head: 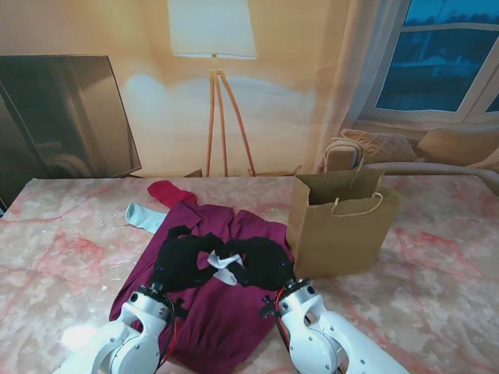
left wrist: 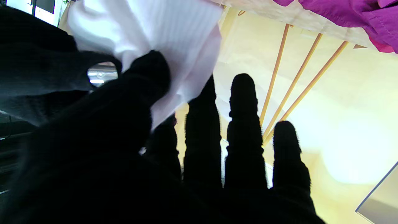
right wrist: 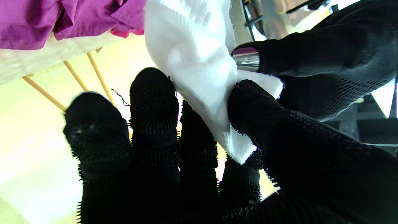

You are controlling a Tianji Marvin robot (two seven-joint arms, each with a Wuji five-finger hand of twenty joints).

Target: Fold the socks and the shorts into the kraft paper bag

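Your black-gloved left hand [head: 181, 255] and right hand [head: 265, 261] each pinch the small white sock [head: 222, 265], mostly hiding it; the upright kraft paper bag's [head: 343, 234] inside stays unseen.

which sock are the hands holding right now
The white sock, pinched between the left hand and right hand; the light blue sock and red sock lie untouched.
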